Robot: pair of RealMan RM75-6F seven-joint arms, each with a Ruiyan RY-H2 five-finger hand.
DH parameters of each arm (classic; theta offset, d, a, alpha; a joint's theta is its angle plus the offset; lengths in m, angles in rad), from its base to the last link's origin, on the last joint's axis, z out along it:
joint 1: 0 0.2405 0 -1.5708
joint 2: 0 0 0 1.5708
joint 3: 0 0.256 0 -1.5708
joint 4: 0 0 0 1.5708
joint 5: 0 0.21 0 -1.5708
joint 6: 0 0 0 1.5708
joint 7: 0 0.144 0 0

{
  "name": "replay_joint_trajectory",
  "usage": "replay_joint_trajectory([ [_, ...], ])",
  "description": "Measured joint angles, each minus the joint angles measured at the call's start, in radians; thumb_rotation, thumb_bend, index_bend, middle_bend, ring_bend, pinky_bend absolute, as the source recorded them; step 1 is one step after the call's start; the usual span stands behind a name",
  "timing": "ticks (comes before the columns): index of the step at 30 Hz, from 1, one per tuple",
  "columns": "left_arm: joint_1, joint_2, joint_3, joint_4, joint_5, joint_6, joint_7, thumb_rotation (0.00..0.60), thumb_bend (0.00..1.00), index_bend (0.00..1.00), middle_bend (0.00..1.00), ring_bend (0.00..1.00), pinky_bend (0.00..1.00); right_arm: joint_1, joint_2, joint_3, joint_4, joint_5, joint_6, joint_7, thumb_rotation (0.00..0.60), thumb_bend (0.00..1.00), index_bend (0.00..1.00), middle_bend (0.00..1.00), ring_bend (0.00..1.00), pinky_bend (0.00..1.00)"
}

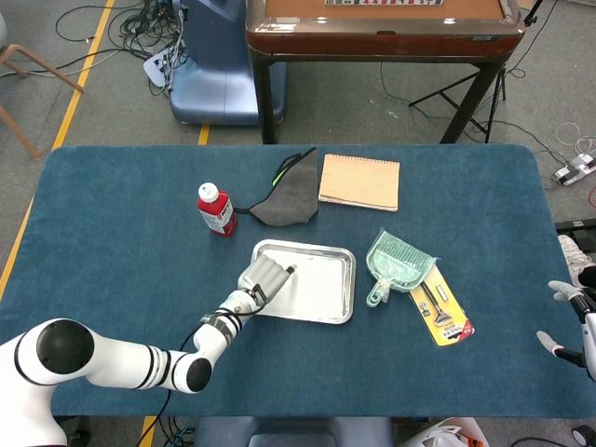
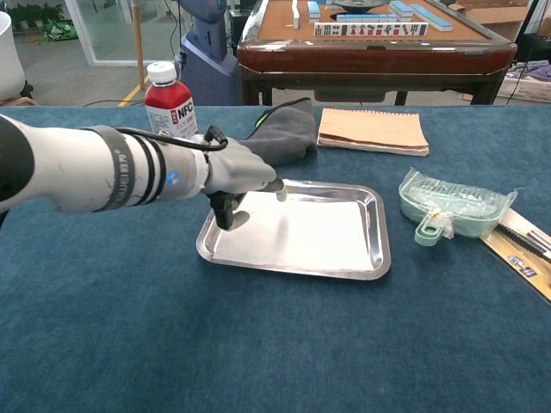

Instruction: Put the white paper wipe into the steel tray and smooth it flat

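Note:
The steel tray sits mid-table, and the white paper wipe lies spread flat inside it. My left hand hovers over the tray's left end with its fingers curled and nothing in its grasp. Its thumb points down at the wipe's left edge; I cannot tell if it touches. At the table's far right edge my right hand shows only in the head view, far from the tray, fingers apart and holding nothing.
A red bottle and a dark grey cloth lie behind the tray's left side. A tan notebook is farther back. A green dustpan and a yellow package lie right of the tray.

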Motion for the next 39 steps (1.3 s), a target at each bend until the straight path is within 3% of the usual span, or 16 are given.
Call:
replay_joint_trajectory([
  [8, -0.011, 0.019, 0.033, -0.027, -0.091, 0.01, 0.063, 0.6, 0.52, 0.15, 1.0, 1.0, 1.0, 0.0, 0.0, -0.001, 0.0, -0.004, 0.002, 0.0, 0.6, 0.07, 0.29, 0.39, 0.28, 0.34],
  [18, -0.026, -0.004, 0.05, 0.023, -0.165, 0.008, 0.115, 0.6, 0.52, 0.15, 1.0, 1.0, 1.0, -0.004, 0.001, -0.002, -0.002, -0.001, 0.006, -0.003, 0.6, 0.07, 0.29, 0.39, 0.28, 0.34],
  [39, -0.004, -0.052, 0.028, 0.104, -0.11, 0.002, 0.108, 0.6, 0.52, 0.15, 1.0, 1.0, 1.0, -0.014, 0.004, -0.003, -0.014, 0.003, 0.019, -0.016, 0.6, 0.07, 0.3, 0.39, 0.28, 0.34],
])
